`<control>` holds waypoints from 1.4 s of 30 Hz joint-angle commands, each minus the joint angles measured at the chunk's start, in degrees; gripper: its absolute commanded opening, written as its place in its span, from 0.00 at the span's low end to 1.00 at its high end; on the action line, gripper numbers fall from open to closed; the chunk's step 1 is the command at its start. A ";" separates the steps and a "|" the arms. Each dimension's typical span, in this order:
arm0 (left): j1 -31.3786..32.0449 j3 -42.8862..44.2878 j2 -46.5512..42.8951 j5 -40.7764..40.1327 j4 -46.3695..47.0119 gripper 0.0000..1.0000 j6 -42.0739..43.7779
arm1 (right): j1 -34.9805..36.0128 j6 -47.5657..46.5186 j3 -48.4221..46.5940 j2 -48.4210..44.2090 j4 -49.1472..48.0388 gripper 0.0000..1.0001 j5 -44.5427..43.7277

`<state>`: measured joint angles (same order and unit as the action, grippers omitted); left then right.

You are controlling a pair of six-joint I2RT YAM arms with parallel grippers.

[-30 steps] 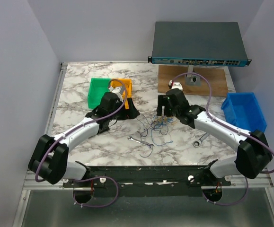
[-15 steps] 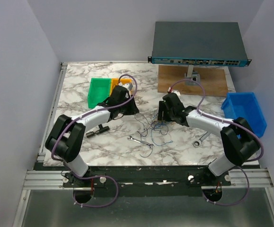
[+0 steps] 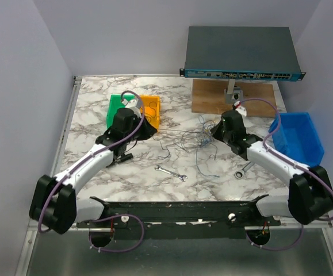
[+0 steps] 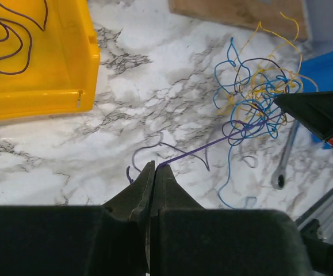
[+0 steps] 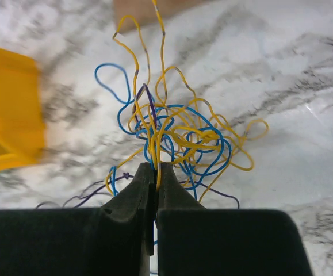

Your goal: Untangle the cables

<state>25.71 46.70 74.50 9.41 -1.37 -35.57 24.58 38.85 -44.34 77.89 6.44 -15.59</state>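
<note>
The left gripper (image 4: 154,170) has its fingers pressed together on one purple strand (image 4: 212,144). The strand runs taut from the fingertips across the marble table (image 4: 154,103) into the tangle (image 4: 255,98) of blue, yellow and dark cables. The right gripper (image 5: 156,171) is pinched shut too, on the near edge of that knot, with yellow and blue loops fanning out past its tips. The hold reads as an anchor and a pull: the right holds the bundle in place so the left can draw its single wire free. That wire is probably bound for the yellow bin (image 4: 80,63) just beside the left gripper, where purple wires (image 4: 8,40) already lie coiled. From above, both arms stretch forward and low. The left angles inward beside the green bin (image 3: 117,112) and the right reaches in from near the blue bin (image 3: 297,135), with the grippers well apart and the strand between them
</note>
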 commanded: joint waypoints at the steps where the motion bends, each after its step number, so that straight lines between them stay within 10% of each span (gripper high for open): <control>1: -9.54 -4.77 -10.84 -6.46 -0.11 0.00 -3.28 | -4.93 3.39 4.32 -6.27 3.07 0.01 -11.80; 8: -16.51 -3.37 -22.23 -6.24 -4.50 0.00 -6.00 | -9.15 10.92 6.90 -10.26 5.49 0.07 -15.92; 12: -17.28 2.95 -21.33 0.73 -6.82 0.00 -4.94 | -9.95 9.87 7.20 -10.26 5.32 0.53 -13.58; 15: -17.15 8.45 -17.77 9.75 -7.77 0.00 -3.48 | -9.92 4.16 7.12 -10.31 3.02 0.66 -7.99; 21: -11.87 15.77 -12.04 13.09 -14.75 0.04 2.44 | -9.92 -3.88 5.56 -10.50 2.44 0.75 2.07; 25: -2.62 16.10 -9.15 6.59 -16.71 0.58 7.73 | -9.92 -2.55 4.73 -11.83 5.01 0.78 -1.48; 28: 3.83 15.63 -5.06 3.44 -15.98 0.77 9.83 | -9.90 0.21 2.54 -11.39 10.06 0.79 -5.82; 42: 17.71 28.97 24.09 -2.29 -16.42 0.77 11.41 | -9.90 1.70 2.52 -16.23 12.48 0.79 -8.41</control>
<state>41.76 70.37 93.65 9.69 -17.02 -25.47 14.57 40.49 -42.33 63.37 18.28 -22.68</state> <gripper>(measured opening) 0.790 0.786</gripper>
